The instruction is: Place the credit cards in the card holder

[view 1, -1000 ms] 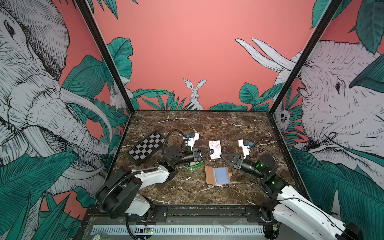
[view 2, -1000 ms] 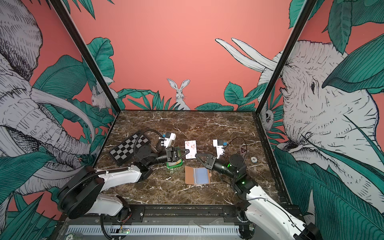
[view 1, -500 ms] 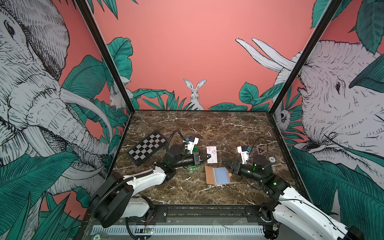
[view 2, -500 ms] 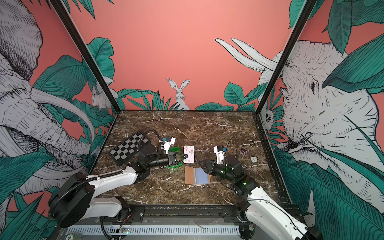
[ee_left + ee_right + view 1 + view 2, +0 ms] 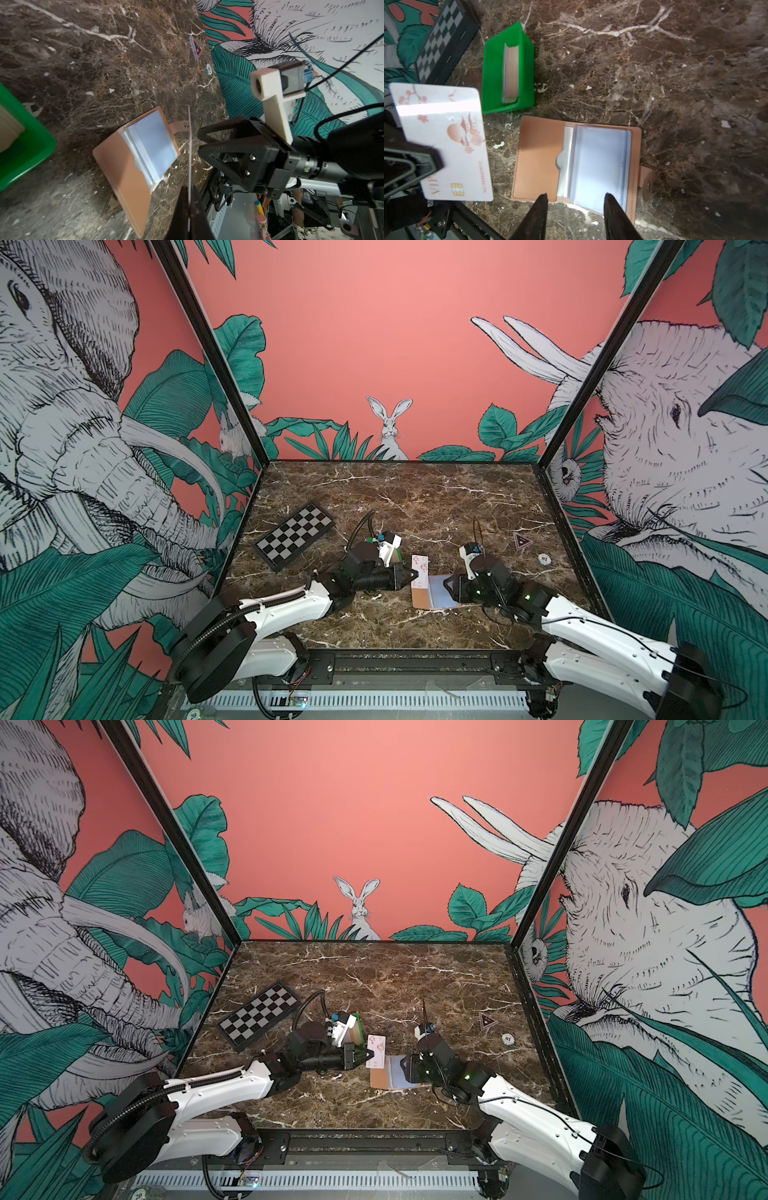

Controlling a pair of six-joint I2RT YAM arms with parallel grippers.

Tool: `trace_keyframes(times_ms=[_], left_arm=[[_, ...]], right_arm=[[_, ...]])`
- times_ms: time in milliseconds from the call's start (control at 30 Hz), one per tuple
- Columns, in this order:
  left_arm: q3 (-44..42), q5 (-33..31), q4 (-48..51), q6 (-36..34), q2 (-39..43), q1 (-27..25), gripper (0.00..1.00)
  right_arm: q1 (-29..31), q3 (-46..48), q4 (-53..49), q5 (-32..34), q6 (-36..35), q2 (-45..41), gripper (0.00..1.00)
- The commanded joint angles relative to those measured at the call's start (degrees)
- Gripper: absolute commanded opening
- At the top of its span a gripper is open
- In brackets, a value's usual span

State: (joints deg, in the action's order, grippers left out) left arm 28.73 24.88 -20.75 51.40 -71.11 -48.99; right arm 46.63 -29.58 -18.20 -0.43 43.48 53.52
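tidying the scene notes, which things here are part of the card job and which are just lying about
Part of the job:
- card, pinched in the left gripper
- card holder, lying open, sleeves showing
- green tray with the remaining cards
- right gripper, open over the holder

Just lying about:
- checkered board
- triangle sticker
- small round token

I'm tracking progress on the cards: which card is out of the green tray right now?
The white VIP card, pinched upright in the left hand beside the open card holder. The other cards stand stacked in the green tray.
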Motion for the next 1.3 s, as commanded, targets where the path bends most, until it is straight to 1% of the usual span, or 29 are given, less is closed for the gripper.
trace_keyframes(times_ms=[0, 200, 367, 500, 633, 767, 1000, 1267], left_arm=[[0.27, -3.38, 2.56, -1.60, 1.36, -1.00, 0.00], [1.95, -4.71, 4.95, -2.53, 1.31, -1.90, 0.00], [1.86, -4.41, 3.33, -2.75, 0.75, -1.90, 0.00], [1.02, -3.73, 0.45, -1.05, -0.81, -1.90, 0.00], [0.79, -2.88, -2.26, 1.48, -2.35, -1.91, 0.00], [-0.16, -2.36, -5.36, 3.43, -2.78, -2.23, 0.00], [-0.16, -4.62, -3.98, 3.42, -2.67, -4.19, 0.00], [1.01, -6.42, -3.50, 3.12, -4.49, -5.97, 0.00]], right_arm=[[0.40, -1.69, -1.87, 4.14, -2.41, 1.04, 0.39], [0.47, -2.93, -2.04, 3.95, -3.40, 4.58, 0.34], [0.05, -4.82, -0.93, 1.00, -3.08, 10.04, 0.33], [-0.05, -5.66, -0.23, -0.04, -2.54, 13.00, 0.33], [-0.12, -5.95, -2.46, 2.33, -1.69, 13.54, 0.32], [-0.16, -5.31, -3.51, 2.36, -1.95, 13.46, 0.32], [-0.62, -3.73, -6.07, 4.08, -1.73, 14.06, 0.30], [-1.49, -4.39, -12.13, 8.66, -1.60, 14.16, 0.28]])
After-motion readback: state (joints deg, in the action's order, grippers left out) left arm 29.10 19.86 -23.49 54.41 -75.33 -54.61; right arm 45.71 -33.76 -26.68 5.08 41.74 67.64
